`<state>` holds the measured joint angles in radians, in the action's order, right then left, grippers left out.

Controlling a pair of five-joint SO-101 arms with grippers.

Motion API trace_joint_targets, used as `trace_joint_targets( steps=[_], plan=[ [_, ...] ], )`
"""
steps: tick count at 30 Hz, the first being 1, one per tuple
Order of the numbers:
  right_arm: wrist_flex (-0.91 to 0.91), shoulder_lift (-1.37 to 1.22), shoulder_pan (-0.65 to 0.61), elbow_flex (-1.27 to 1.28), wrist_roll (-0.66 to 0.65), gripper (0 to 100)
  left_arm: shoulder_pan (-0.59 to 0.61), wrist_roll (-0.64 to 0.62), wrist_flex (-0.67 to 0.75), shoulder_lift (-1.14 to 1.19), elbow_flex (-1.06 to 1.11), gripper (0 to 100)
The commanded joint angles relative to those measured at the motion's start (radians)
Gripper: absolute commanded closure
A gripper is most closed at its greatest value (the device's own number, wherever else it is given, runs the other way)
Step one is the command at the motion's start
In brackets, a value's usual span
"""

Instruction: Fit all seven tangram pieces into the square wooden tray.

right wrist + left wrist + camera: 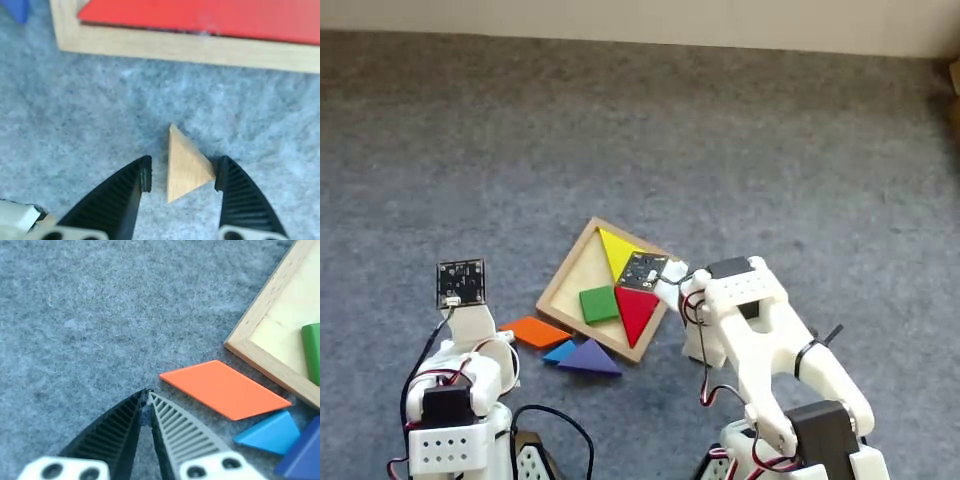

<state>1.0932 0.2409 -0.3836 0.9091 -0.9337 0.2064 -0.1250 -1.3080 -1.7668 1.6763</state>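
Wooden triangle (pixel 186 167) lies on the carpet (pixel 100 110) just outside the tray (pixel 175 47), between the right gripper's (pixel 183 174) spread jaws. Its long edge runs square to the rim, its apex pointing at one finger. Left gripper (pixel 148 399), jaws together, is near the orange piece (pixel 225 389).

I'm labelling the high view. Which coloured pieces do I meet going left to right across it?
orange parallelogram → green square → red triangle. The blue triangle, purple triangle and yellow triangle overlap these sideways, so they are left out.
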Motion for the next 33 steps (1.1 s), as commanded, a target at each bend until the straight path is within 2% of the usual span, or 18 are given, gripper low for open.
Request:
trace_joint_targets(
  steps=[1, 5, 11, 15, 20, 25, 33],
  plan=[
    [0.024, 0.002, -0.001, 0.018, 0.002, 80.7, -0.010, 0.009, -0.005, -0.053, 0.019, 99],
    [0.019, 0.002, -0.008, 0.010, 0.002, 81.1, -0.010, 0.009, -0.005, -0.053, 0.019, 99],
    [-0.050, 0.002, -0.007, 0.018, 0.002, 92.5, -0.010, 0.009, -0.005, -0.053, 0.019, 99],
    [-0.042, 0.002, -0.001, 0.010, 0.002, 93.3, -0.010, 0.009, -0.005, -0.053, 0.019, 99],
    [0.079, 0.024, -0.007, -0.047, 0.002, 93.4, -0.010, 0.009, -0.005, -0.053, 0.019, 99],
    [0.147, 0.151, -0.008, -0.142, 0.002, 93.5, -0.010, 0.009, -0.005, -0.053, 0.019, 99],
    [0.147, 0.259, -0.148, -0.159, 0.005, 93.5, -0.010, 0.009, -0.005, -0.053, 0.019, 99]
  ],
)
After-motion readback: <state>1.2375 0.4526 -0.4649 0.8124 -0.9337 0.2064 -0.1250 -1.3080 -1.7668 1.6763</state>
